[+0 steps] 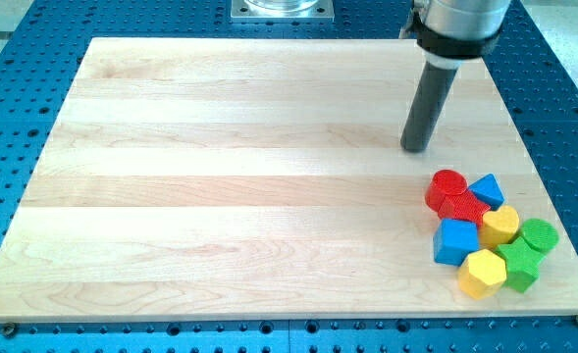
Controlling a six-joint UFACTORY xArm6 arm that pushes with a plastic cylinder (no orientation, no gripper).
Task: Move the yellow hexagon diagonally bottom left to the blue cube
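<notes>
The yellow hexagon (482, 272) lies near the board's bottom right corner, touching the lower right side of the blue cube (455, 241). Both belong to a tight cluster of blocks. My tip (415, 149) rests on the wooden board (239, 176) above and to the left of the cluster, about a block's width clear of the red cylinder (446, 186) at the cluster's top.
The cluster also holds a red block (464, 207), a small blue block (487, 189), a second yellow block (500, 225), a green cylinder (539, 236) and a green block (519, 264). The board's right edge runs close by the cluster.
</notes>
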